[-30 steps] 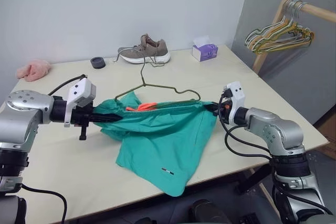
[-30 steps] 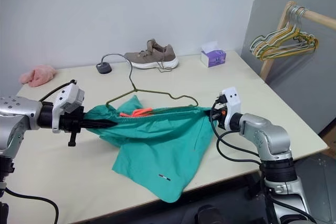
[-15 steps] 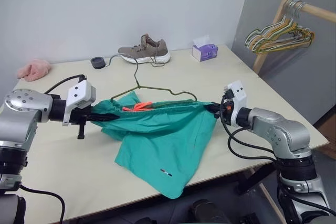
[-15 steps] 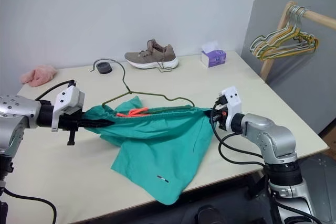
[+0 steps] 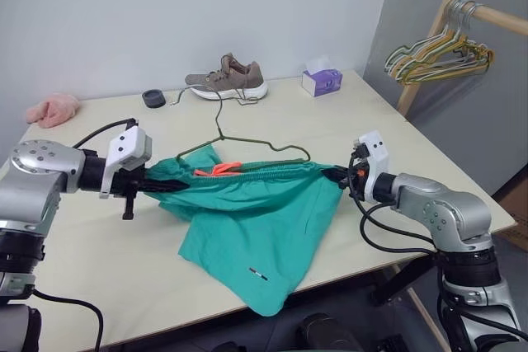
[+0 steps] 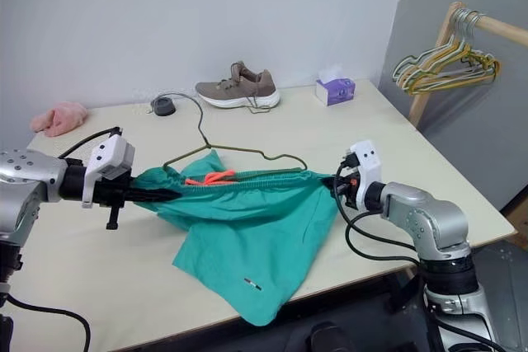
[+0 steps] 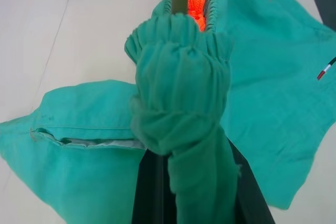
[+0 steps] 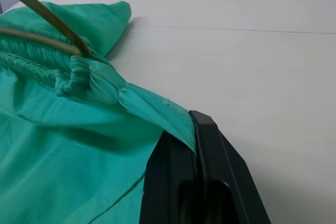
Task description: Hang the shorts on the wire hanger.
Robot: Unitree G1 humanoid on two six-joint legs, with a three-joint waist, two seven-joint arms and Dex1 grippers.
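Note:
The teal shorts (image 5: 256, 220) are stretched by their gathered waistband between my two grippers, just above the table (image 5: 99, 269). One leg drapes over the table's front edge. My left gripper (image 5: 169, 183) is shut on the bunched left end of the waistband (image 7: 181, 114). At the right end, my right gripper (image 5: 340, 173) is shut on a fold of fabric (image 8: 157, 111). The wire hanger (image 5: 221, 131) sits with its lower part inside the waistband, beside the orange tag (image 5: 216, 169), and its hook stands up. Its wire (image 8: 47, 11) runs into the fabric near the right gripper's fingers (image 8: 205, 156).
At the back of the table lie a brown shoe (image 5: 228, 80), a purple tissue box (image 5: 322, 82), a small black round thing (image 5: 153, 98) and a pink cloth (image 5: 52, 110). A wooden rack with coloured hangers (image 5: 437, 51) stands beyond the table's right side.
The hanger's hook has swung a little to the left and the hanging leg has sagged slightly. Both grippers keep their hold in place.

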